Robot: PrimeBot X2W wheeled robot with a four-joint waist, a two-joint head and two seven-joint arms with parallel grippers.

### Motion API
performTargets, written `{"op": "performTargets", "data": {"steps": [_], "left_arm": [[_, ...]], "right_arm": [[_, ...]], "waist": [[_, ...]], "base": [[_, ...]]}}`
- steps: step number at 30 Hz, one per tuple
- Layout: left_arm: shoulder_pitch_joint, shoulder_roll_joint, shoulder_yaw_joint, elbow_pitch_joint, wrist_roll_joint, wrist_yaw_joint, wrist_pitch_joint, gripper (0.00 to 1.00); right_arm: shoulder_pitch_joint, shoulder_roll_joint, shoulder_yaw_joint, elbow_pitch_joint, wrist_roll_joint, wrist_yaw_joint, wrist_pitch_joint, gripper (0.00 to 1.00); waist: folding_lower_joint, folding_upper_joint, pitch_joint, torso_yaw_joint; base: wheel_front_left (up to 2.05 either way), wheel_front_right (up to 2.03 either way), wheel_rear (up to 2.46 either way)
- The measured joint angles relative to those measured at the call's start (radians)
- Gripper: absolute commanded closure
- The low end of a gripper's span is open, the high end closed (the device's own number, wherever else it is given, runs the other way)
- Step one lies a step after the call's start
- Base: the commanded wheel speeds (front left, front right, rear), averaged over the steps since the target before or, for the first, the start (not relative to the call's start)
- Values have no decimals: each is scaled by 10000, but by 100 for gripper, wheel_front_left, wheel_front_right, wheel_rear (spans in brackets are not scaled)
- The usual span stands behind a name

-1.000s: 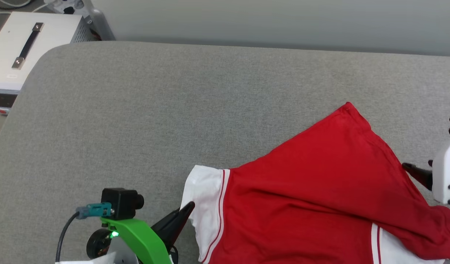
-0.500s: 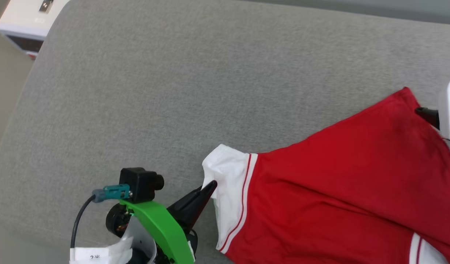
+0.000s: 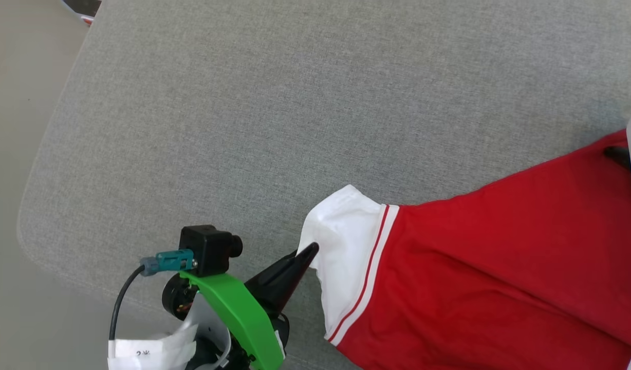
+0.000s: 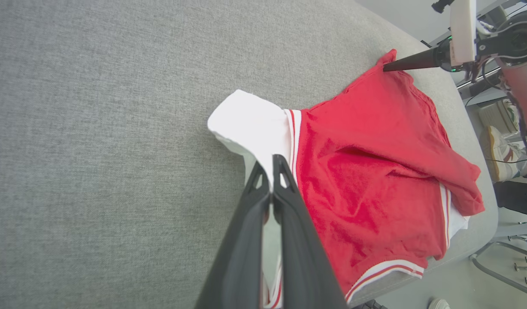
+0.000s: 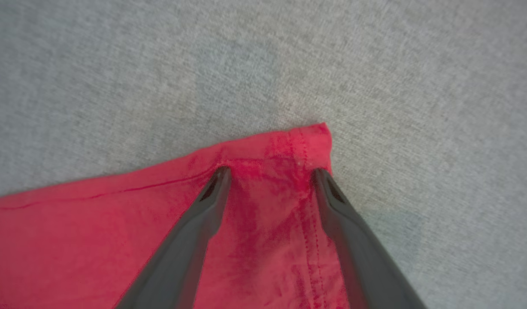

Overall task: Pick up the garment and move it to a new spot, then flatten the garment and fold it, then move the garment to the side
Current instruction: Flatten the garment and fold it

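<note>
Left wrist view: the left gripper is pinched closed on the white sleeve of the garment, which lies rumpled at centre-right of frame on the grey cushion. Right wrist view: the right gripper stands wide, fingertips over a red hem corner.

Bright, even light, soft faint shadows — right wrist view blurred, head view sharp.

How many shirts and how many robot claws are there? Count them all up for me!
Red shirt: 1
Robot claws: 2, the left claw and the right claw
Total: 3
</note>
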Motion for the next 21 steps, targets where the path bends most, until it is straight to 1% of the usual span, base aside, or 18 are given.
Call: {"op": "performTargets", "data": {"steps": [4,5,6,7,10,13,15,16,21], "left_arm": [[-105,-15,-10,153,-2,-44,-4,100],[-123,-25,-6,184,-2,-56,-6,100],[-123,-35,-6,201,-4,-71,-6,100],[-123,-48,-8,221,-10,-81,-8,100],[-124,-69,-4,295,-25,-82,-33,100],[-123,-86,27,405,-29,-82,-96,100],[-122,-86,94,460,-29,-81,-173,100],[-122,-81,267,508,-29,-52,-316,100],[-113,-23,474,522,-29,63,-523,100]], "right_arm": [[3,-125,23,56,130,0,67,0],[3,-138,-13,58,207,0,128,44],[3,-157,-33,52,240,0,153,76],[3,-188,-19,42,253,0,163,100],[7,-203,36,40,282,0,40,100],[37,-111,92,117,299,0,-374,100],[50,-69,123,192,384,0,-786,100],[58,67,184,410,462,0,-1294,100],[69,288,405,654,717,0,-2278,100]], "waist": [[0,0,135,124],[0,-1,155,151],[0,-1,166,168],[0,-1,172,184],[0,-1,131,188],[0,0,9,158],[0,0,-114,115],[0,0,-331,29],[0,0,-811,-193]], "base": [[0,0,0],[0,0,0],[0,0,0],[0,0,0],[0,0,0],[0,0,0],[0,0,0],[0,0,0],[0,0,0]]}}
